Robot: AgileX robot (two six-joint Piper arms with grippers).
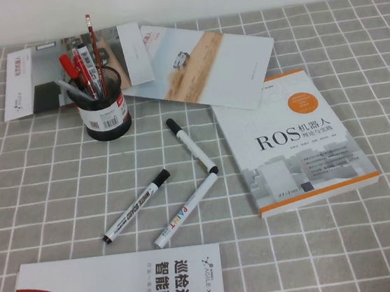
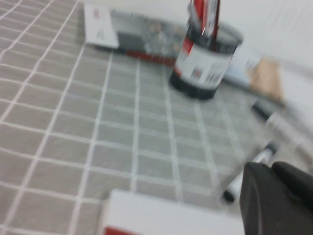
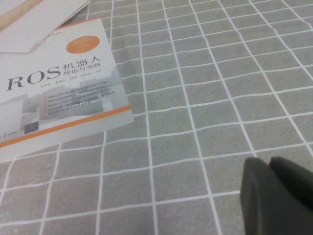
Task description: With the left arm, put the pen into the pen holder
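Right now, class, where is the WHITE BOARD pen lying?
In the high view the pen lies flat on the grey checked cloth, left of the PAINT marker, nearer the robot than the pen holder.

A gray cloth with white squares [image 1: 46, 198] covers the table, and a white book with big "ROS" letters and orange edges [image 1: 293, 142] lies at the right of the high view. A white marker with colorful "PAINT" letters [image 1: 186, 210] and a plain white marker with black ends [image 1: 191, 145] lie in the middle, their tips nearly touching. A sandy picture card [image 1: 200, 64] and a folded leaflet [image 1: 40, 82] lie at the top, and a red and white booklet [image 1: 120, 288] lies at the bottom left.
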